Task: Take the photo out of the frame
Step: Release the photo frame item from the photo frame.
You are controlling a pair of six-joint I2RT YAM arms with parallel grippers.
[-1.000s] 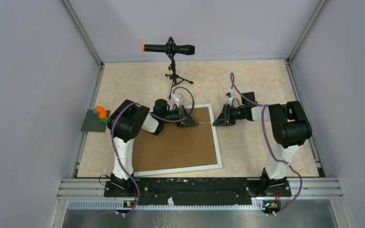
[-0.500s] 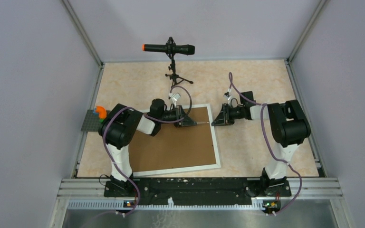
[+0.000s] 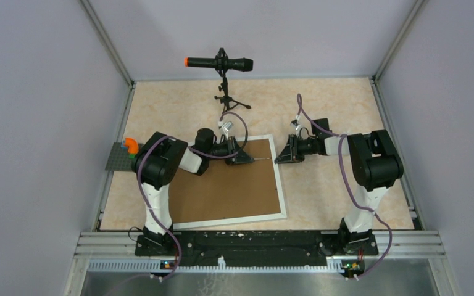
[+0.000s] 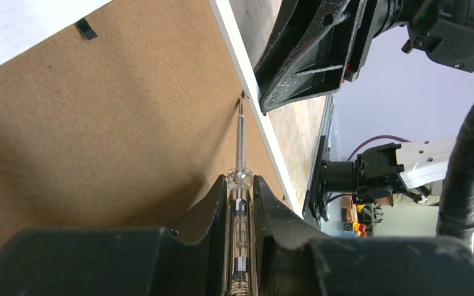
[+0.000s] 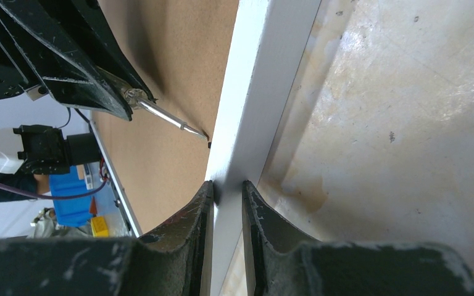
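The frame [image 3: 234, 220] lies face down on the table, its brown backing board [image 3: 228, 185] upward. The photo is hidden beneath that board. My left gripper [image 3: 250, 159] is shut on a clear-handled screwdriver [image 4: 240, 148]. The screwdriver's tip touches a small black tab where the board meets the frame's white right border [image 4: 231, 37]. From the right, my right gripper [image 3: 279, 158] is shut on that same border [image 5: 265, 74], one finger on each side of it [image 5: 227, 185]. The screwdriver's tip [image 5: 170, 119] ends a little ahead of the right fingers.
A microphone on a small tripod [image 3: 222, 64] stands behind the frame. A dark grey baseplate with coloured bricks [image 3: 126, 154] lies at the table's left edge. Another black tab [image 4: 85, 28] sits on the board's far side. Grey walls enclose the table.
The left arm's elbow has swung to the left. Both grippers and the frame's far right corner have shifted slightly left. Both grips are unchanged.
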